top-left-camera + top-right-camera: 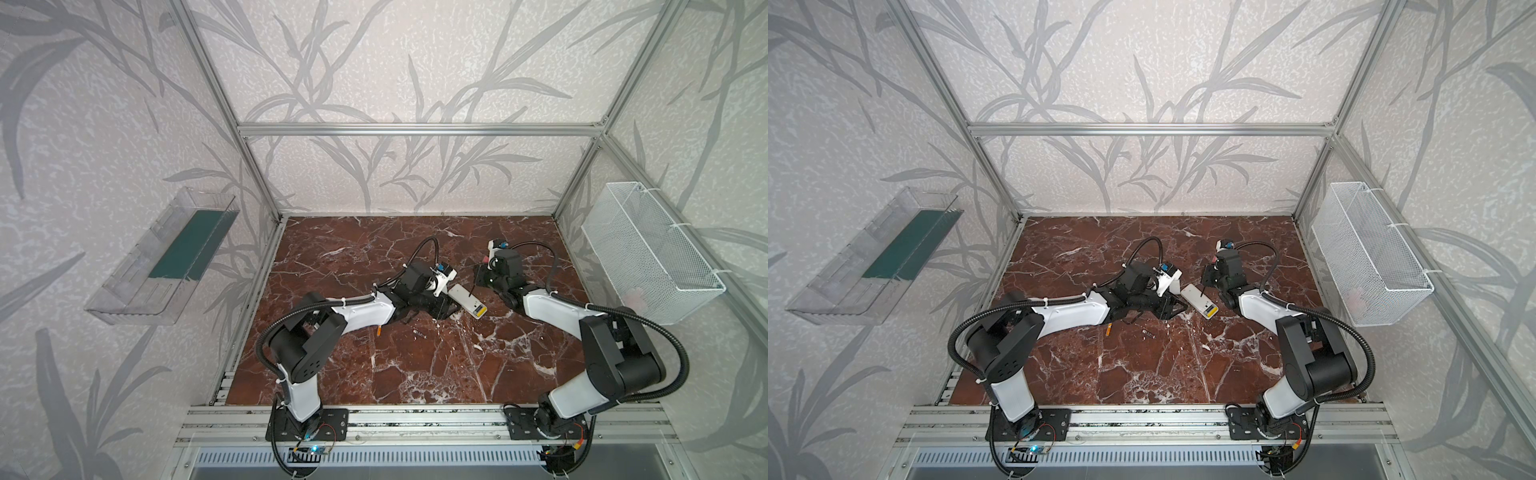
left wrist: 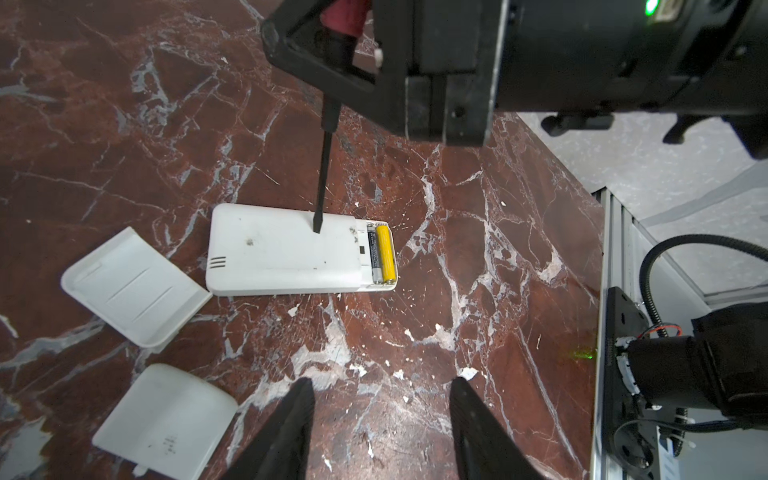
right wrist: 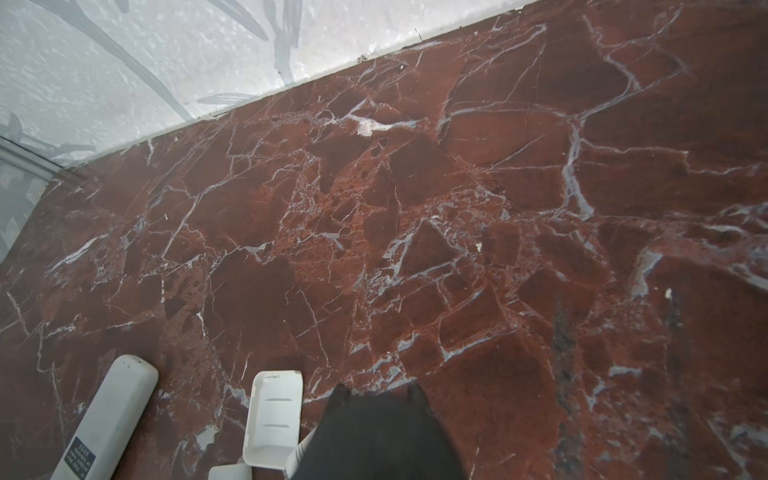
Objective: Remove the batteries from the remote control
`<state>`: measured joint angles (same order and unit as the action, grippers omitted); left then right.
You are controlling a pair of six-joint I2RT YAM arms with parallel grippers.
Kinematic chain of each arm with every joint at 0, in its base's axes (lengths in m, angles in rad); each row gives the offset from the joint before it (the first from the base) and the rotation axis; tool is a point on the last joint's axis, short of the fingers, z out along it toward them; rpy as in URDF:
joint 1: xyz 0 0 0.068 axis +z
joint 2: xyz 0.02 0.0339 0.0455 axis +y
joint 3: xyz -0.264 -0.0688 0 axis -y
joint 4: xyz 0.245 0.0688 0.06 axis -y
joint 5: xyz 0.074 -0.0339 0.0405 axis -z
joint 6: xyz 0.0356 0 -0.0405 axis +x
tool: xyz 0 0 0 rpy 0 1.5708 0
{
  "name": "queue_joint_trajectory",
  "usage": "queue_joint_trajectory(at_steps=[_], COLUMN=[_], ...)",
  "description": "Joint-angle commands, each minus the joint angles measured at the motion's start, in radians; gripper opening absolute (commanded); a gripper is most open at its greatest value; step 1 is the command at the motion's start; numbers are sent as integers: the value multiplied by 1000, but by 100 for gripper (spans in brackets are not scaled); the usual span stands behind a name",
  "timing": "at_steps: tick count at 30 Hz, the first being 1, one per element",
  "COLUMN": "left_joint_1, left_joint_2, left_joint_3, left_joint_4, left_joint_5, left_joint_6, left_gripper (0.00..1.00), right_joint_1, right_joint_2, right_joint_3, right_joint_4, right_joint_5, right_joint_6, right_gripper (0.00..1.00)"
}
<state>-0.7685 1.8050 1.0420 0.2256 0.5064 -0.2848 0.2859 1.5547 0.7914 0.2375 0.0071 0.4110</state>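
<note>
My right gripper (image 2: 332, 50) is clamped on the screwdriver (image 2: 323, 166), tip at the remote (image 2: 282, 249) beside its opened end; touching or not, can't tell. Two batteries (image 2: 384, 253) sit there, so I'd guess I'm set to pry. My left gripper (image 2: 380, 415) is empty, jaws apart, near for steadying.

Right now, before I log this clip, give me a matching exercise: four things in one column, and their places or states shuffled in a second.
Things
1. screwdriver
2. yellow battery
3. ribbed white cover
4. left tool

Places or states
A. open, holding nothing
B. lying on the marble table, off the remote
C. in the remote's open compartment, beside a dark battery
D. gripped by the right tool, tip at the remote's back

Pairs: 1-D, 2-C, 3-B, 4-A.
</note>
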Motion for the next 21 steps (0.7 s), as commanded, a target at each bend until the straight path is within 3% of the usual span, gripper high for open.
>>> queue_joint_trajectory(at_steps=[1,11,21], left_joint_1=[-6,-27,-27], left_joint_2=[15,56,90], left_joint_3=[-7,10,64], left_joint_4=[70,7,-83], left_joint_5=[11,-17,-20], left_joint_6=[-109,-125,-164], left_gripper=[52,48,48], right_joint_1=[-6,-63,-64], right_joint_2=[-68,-77,-26], right_joint_3=[22,-24,56], right_joint_4=[-67,-97,-261], right_joint_5=[58,88,-45], right_joint_6=[-80,-145,-86], right_gripper=[0,0,0])
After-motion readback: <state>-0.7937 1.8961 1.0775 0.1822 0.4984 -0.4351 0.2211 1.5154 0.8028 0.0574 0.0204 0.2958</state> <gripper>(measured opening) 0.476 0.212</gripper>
